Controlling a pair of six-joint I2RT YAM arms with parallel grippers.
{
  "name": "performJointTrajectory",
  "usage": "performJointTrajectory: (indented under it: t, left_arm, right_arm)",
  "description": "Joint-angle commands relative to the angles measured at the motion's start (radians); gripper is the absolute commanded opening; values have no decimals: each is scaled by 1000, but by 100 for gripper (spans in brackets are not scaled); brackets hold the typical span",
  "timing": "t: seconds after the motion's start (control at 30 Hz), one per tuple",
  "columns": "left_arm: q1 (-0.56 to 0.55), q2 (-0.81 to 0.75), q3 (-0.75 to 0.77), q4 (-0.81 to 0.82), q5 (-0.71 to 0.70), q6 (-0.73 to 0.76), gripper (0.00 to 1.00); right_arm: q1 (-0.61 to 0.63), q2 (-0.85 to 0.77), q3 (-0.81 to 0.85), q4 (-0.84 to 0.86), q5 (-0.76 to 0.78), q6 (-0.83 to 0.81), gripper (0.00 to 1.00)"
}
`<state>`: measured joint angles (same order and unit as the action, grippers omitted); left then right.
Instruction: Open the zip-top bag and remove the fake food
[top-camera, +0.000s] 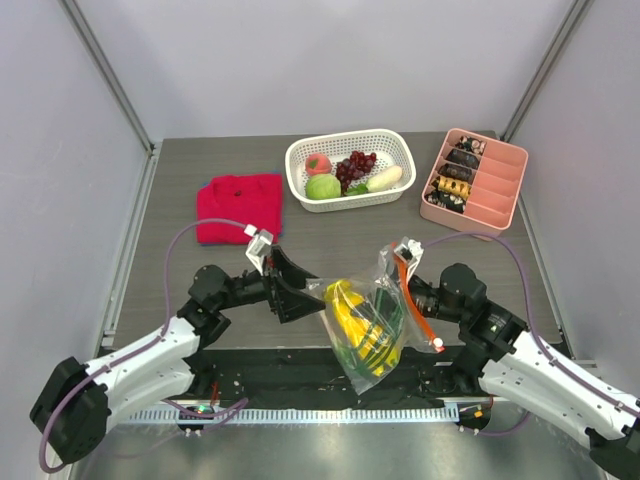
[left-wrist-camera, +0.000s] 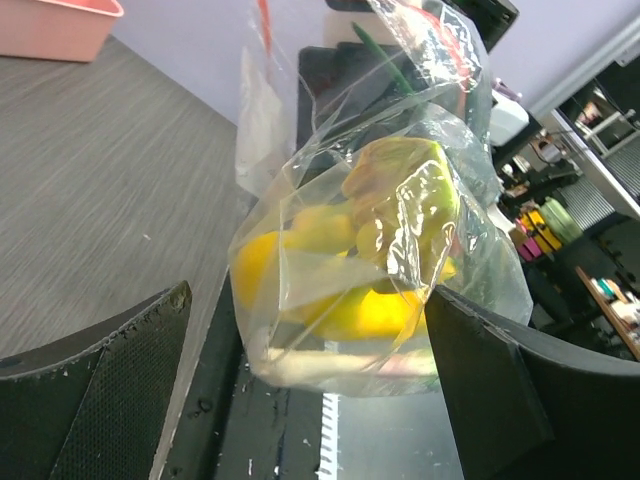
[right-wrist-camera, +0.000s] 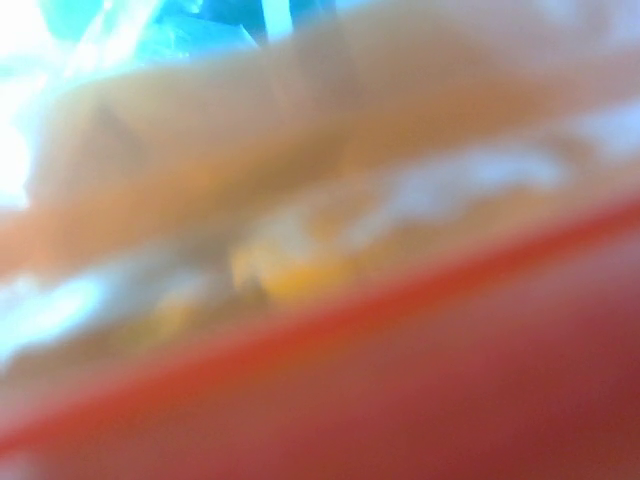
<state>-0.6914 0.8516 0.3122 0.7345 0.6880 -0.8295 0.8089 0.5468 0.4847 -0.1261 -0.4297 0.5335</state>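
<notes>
Fake food (top-camera: 352, 318) filled the zip-top bag (top-camera: 372, 345), nearside of the basket (top-camera: 345, 204); right gripper (top-camera: 405, 262) pinched the bag's zipper edge, left gripper (top-camera: 305, 295) gaped beside it. Right wrist view was blur.

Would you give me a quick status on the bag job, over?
Left gripper open at bag. Right gripper pinching its zipper edge. Bananas still inside. Nothing in the way.

The right wrist view is pure blur: the zip-top bag (right-wrist-camera: 300, 200) is a pale smear with an orange-red strip (right-wrist-camera: 330, 325). From the left wrist its top is cut off, and crinkles obscure the fake food (left-wrist-camera: 350, 260) inside
</notes>
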Motion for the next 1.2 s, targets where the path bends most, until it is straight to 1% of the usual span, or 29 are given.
performJointTrajectory:
  t: [0.0, 0.03, 0.07, 0.13, 0.17, 0.2, 0.23, 0.27, 0.3, 0.33, 0.37, 0.4, 0.47, 0.5, 0.53, 0.57, 0.63, 0.67, 0.7, 0.77, 0.8, 0.9, 0.97, 1.03, 1.07, 1.17]
  left_arm:
    - [3, 44, 30, 233, 90, -66, 93]
    - [3, 46, 27, 261, 97, -74, 87]
    - [3, 46, 24, 263, 102, -77, 72]
    - [3, 32, 24, 263, 114, -79, 59]
    - [3, 26, 22, 258, 116, -79, 43]
    - [3, 18, 22, 244, 117, -74, 33]
    - [3, -5, 24, 227, 116, -68, 28]
    - [3, -17, 24, 185, 110, -53, 17]
    - [4, -29, 24, 160, 88, -42, 10]
    - [3, -63, 24, 128, 70, -28, 0]
    - [3, -81, 33, 17, 35, 13, 0]
    - [4, -103, 37, -35, 7, 38, 0]
    - [3, -169, 45, -140, -124, 73, 0]
    - [3, -189, 51, -253, -164, 114, 0]
    - [3, -204, 56, -295, -239, 134, 0]
    - [3, -235, 60, -343, -287, 147, 0]
    - [3, -262, 76, -461, -362, 179, 0]
    - [3, -276, 77, -493, -440, 179, 0]
    - [3, -299, 74, -516, -473, 178, 0]
    - [3, -312, 61, -541, -539, 179, 0]
    - [3, -306, 54, -544, -554, 176, 0]
    - [3, -251, 41, -541, -577, 161, 0]
    - [3, -211, 24, -503, -576, 158, 0]
    - [3, -166, -1, -477, -597, 158, 0]
    - [3, -157, -10, -433, -604, 164, 0]
    - [3, -134, -19, -432, -651, 177, 0]
  right_arm:
    - [3, 18, 48, 121, -60, 26, 1]
    - [3, 21, 48, 141, -61, 29, 1]
    - [1, 21, 48, 152, -61, 29, 1]
    - [1, 19, 45, 160, -47, 26, 1]
    - [3, 18, 48, 160, -40, 25, 1]
    - [3, 18, 51, 142, -28, 16, 1]
    - [3, 18, 55, 134, 0, 13, 1]
    - [3, 15, 58, 134, 12, 5, 1]
    - [3, 13, 63, 96, 23, -1, 1]
    - [3, 13, 66, 82, 51, -9, 1]
    - [3, 10, 69, 66, 65, -12, 1]
    - [4, 7, 71, 37, 83, -24, 1]
    - [3, -13, 78, 2, 159, -30, 1]
    - [3, -19, 83, -41, 196, -33, 1]
    - [1, -30, 86, -59, 231, -35, 1]
    - [3, -39, 87, -75, 305, -33, 1]
    - [3, -53, 101, -137, 392, -27, 1]
    - [4, -53, 107, -158, 489, -23, 1]
    - [3, -51, 112, -197, 541, -17, 1]
    - [3, -51, 121, -219, 607, 14, 1]
    - [3, -51, 123, -228, 665, 26, 1]
    - [3, -31, 121, -210, 707, 40, 1]
    - [3, 5, 141, -204, 739, 42, 1]
    - [3, 36, 185, -240, 816, 37, 1]
    - [4, 69, 202, -259, 844, 37, 1]
    - [3, 140, 261, -334, 937, 22, 1]
